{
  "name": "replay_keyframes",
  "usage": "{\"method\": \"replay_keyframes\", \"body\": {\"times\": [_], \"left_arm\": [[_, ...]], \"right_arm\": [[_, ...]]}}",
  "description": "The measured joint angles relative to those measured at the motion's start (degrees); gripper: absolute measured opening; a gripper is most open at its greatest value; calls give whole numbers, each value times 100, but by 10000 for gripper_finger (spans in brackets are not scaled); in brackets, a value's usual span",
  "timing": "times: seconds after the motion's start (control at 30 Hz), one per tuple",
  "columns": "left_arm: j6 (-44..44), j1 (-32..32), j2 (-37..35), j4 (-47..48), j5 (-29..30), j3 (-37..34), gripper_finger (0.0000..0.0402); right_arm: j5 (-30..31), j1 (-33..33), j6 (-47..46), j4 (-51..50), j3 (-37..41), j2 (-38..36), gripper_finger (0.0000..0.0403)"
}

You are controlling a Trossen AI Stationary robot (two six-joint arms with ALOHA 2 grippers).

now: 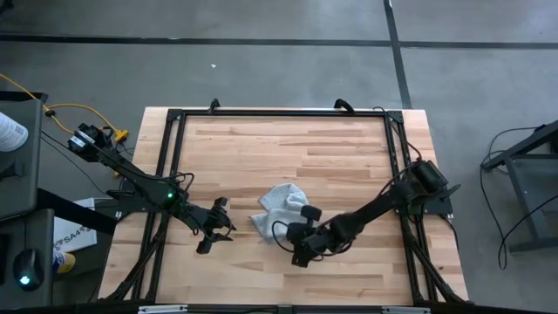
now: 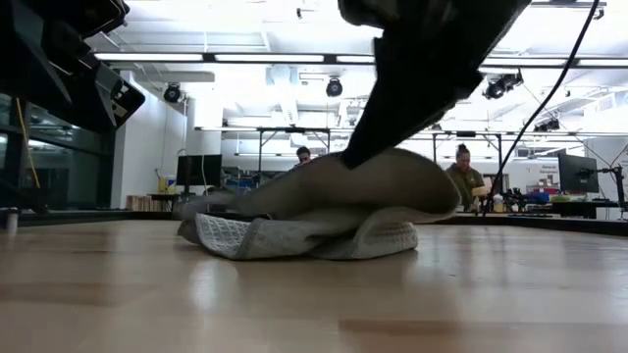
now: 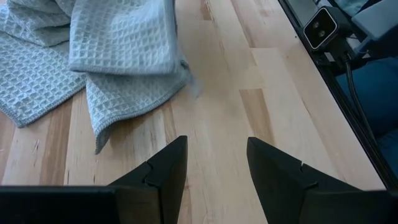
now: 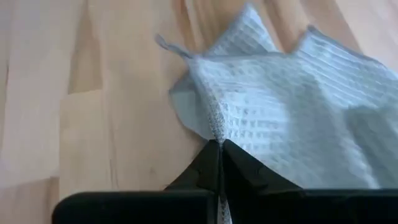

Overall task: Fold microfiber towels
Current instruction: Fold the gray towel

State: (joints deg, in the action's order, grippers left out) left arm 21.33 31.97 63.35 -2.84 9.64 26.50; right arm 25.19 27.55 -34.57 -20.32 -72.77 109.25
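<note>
Towel (image 1: 281, 202) lies crumpled near the middle of the table (image 1: 288, 144), a little toward the front edge, with several layers folded over one another. In the low view the towel (image 2: 314, 221) forms a low mound, waffle-textured hem showing at its front and a smoother layer arched over the top. Right gripper (image 1: 296, 234) sits at the towel's front right side, arm reaching in from the table's right edge. Right wrist view: the two fingers are pressed together with an edge of the towel (image 4: 280, 106) pinched between them at the right gripper (image 4: 221, 149); the cloth fans out beyond the tips, a small hanging loop visible at one corner. Left gripper (image 1: 214, 228) is just to the left of the towel, apart from it. Left wrist view: left gripper (image 3: 216, 158) has its fingers spread with bare wood between them, holding nothing; the towel (image 3: 93, 56) lies ahead of the tips, not touching. Two people are visible in the room behind the table.
</note>
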Motion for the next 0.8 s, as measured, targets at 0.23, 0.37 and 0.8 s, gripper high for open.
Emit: {"method": "replay_keyframes", "body": {"times": [0.23, 0.37, 0.8], "left_arm": [[0, 0, 0, 1, -1, 0, 166], [-3, 0, 0, -1, -1, 0, 166], [-47, -9, 0, -34, 34, 0, 166]], "right_arm": [[62, 145, -694, -578, 0, -146, 5], [323, 292, -1023, -789, 0, -146, 4], [1364, 705, -2686, -1763, 2, -177, 4]]}}
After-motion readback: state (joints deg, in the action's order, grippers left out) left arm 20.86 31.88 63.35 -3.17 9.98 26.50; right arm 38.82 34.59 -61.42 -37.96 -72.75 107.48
